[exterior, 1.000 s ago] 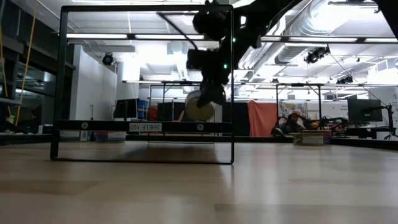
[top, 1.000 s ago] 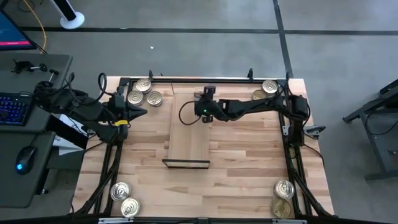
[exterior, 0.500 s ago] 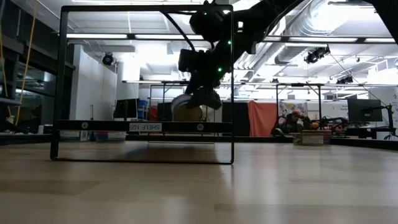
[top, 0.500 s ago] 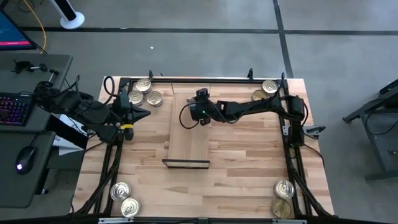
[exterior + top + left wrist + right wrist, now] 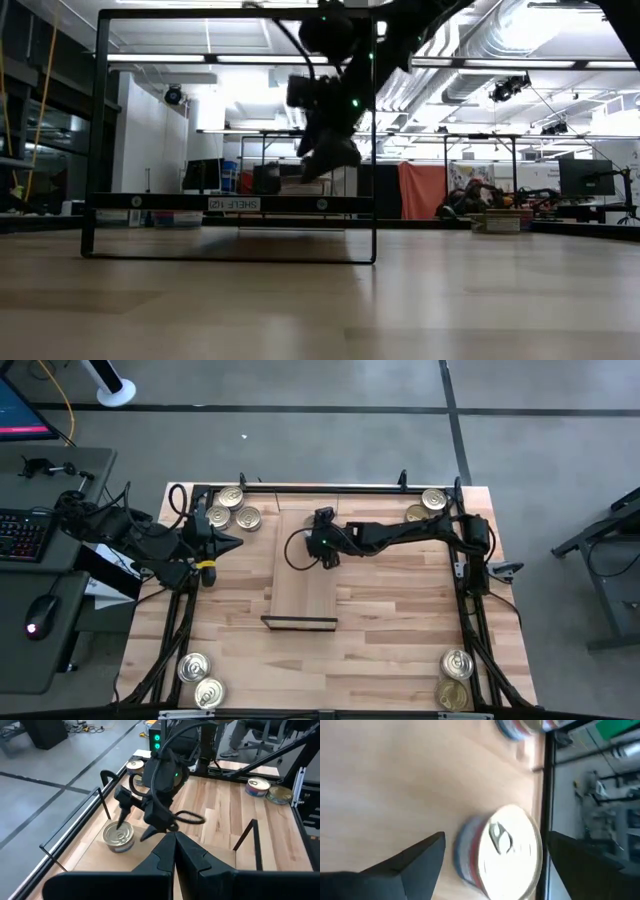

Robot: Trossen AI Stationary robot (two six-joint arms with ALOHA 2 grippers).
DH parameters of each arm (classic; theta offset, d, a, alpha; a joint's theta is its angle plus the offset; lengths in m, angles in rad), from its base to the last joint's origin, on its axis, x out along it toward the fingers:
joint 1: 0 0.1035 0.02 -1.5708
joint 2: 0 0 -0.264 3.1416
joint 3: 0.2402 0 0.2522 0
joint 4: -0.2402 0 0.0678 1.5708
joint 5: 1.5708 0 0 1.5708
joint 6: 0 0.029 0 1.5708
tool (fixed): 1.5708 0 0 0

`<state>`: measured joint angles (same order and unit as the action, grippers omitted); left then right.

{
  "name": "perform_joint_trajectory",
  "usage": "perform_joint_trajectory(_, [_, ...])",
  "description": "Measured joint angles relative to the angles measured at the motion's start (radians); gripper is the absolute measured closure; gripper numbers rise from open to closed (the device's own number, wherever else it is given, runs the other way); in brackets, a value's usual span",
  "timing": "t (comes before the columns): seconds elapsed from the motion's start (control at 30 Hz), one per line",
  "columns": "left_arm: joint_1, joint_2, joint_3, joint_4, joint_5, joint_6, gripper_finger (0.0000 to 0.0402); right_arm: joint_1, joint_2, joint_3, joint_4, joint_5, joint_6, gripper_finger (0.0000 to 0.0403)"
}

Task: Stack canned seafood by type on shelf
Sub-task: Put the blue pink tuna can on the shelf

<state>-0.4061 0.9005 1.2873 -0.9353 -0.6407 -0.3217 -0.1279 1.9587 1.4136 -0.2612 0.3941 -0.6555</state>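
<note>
Over the long light-wood shelf board with thin black end frames (image 5: 305,575) — the right gripper (image 5: 322,523), at the end of a dark arm reaching in from the table's right side. Fingers (image 5: 417,857) spread wide apart, gripping nothing. Between them, in the right wrist view, a small flat round tin with a silver pull-tab lid (image 5: 502,852), resting on the shelf wood beside the black frame bar. Same tin (image 5: 119,836) seen from the left wrist, sitting on the board just under the parted fingertips, one tip right at its lid.

Left gripper (image 5: 228,541) beside the shelf's left edge, fingers pressed together, empty. Just beyond it, three more silver-lidded tins (image 5: 229,507) clustered at the table's far left corner. Further tins at the far right corner (image 5: 428,503), the near left corner (image 5: 200,678) and the near right corner (image 5: 455,678) — all off the shelf.
</note>
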Motion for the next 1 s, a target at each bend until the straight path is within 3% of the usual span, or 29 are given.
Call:
perform_joint_trajectory(0.17, [0.000,0.000,0.000,-0.018,-0.012,0.017,0.0401,-0.002,-0.001,0.117,-0.090,0.016,0.023,0.0062])
perform_joint_trajectory(0.33, [0.000,0.000,0.000,-0.041,-0.018,0.009,0.0401,-0.044,-0.006,0.218,-0.382,-0.051,0.250,0.0079])
perform_joint_trajectory(0.47, [0.000,0.000,0.000,-0.054,-0.020,0.010,0.0401,-0.111,-0.063,0.135,-0.467,-0.096,0.373,0.0163])
perform_joint_trajectory(0.63, [0.000,0.000,0.000,-0.062,-0.062,0.036,0.0402,-0.199,-0.153,-0.047,-0.300,-0.230,0.525,0.0363])
perform_joint_trajectory(0.67, [0.000,0.000,0.000,-0.062,-0.068,0.036,0.0402,-0.212,-0.155,-0.061,-0.259,-0.254,0.563,0.0381])
perform_joint_trajectory(0.77, [0.000,0.000,0.000,-0.062,-0.079,0.036,0.0402,-0.233,-0.135,-0.067,-0.233,-0.234,0.674,0.0385])
perform_joint_trajectory(1.0, [0.000,0.000,0.000,-0.059,-0.079,0.029,0.0401,-0.247,-0.074,-0.066,-0.192,-0.252,0.754,0.0401])
